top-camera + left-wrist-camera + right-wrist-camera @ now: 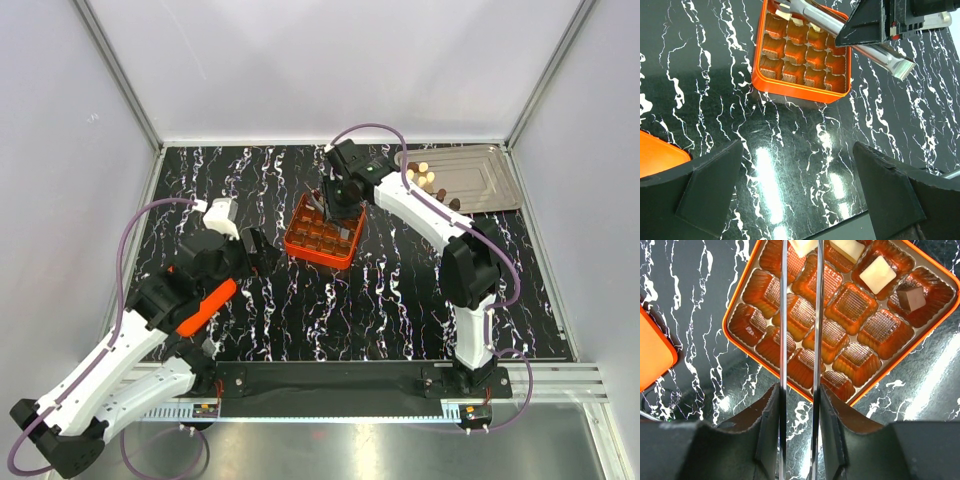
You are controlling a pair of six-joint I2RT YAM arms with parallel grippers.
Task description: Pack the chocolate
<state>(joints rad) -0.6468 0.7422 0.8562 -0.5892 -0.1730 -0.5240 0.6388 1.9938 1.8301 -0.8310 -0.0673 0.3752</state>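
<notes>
The orange grid box (318, 258) sits mid-table and also shows in the right wrist view (740, 295) and the left wrist view (790, 92). My right gripper (800, 395) is shut on metal tongs (784, 315) and hovers over the box (340, 195). A cream chocolate (802, 246) lies between the tong tips over a far-row cell. Two more cream pieces (877, 274) and a dark piece (911, 297) sit in cells. Several chocolates (425, 178) remain on the silver tray (480, 185). My left gripper (797, 185) (258, 250) is open and empty, just left of the box.
An orange lid (655, 355) lies on the black marble table left of the box, partly under my left arm (205, 308). The silver tray is at the back right corner. White enclosure walls surround the table.
</notes>
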